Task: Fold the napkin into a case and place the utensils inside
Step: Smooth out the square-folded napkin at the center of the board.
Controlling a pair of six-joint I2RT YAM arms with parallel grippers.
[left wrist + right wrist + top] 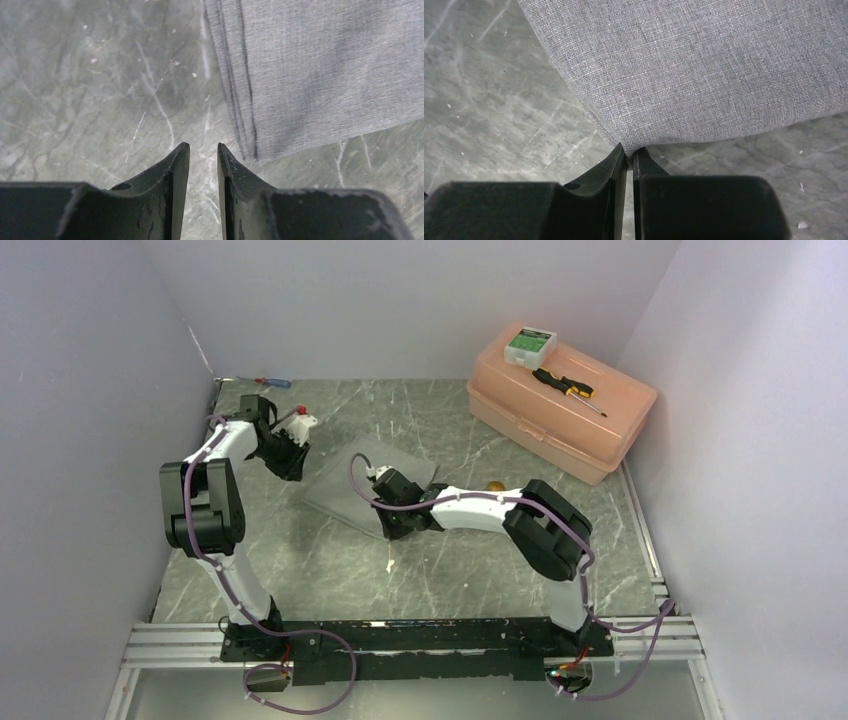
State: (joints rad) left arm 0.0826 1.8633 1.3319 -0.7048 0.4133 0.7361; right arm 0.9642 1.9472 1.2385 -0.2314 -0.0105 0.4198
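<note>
The grey napkin [350, 485] lies folded on the table's middle. It also shows in the left wrist view [325, 75] and the right wrist view [704, 65]. My right gripper [395, 512] is shut on the napkin's near corner [630, 149]. My left gripper [290, 455] hovers just off the napkin's left corner, its jaws a narrow gap apart and empty [203, 145]. The gold-bronze spoon [493, 484] peeks out behind my right arm. A small white mark in the tabletop's marble shows near the front.
An orange plastic box [590, 430] stands at the back right, with a black-and-yellow screwdriver [568, 388] and a white-green box [529, 344] on its lid. A red-and-blue screwdriver [272, 382] lies at the back left by the wall.
</note>
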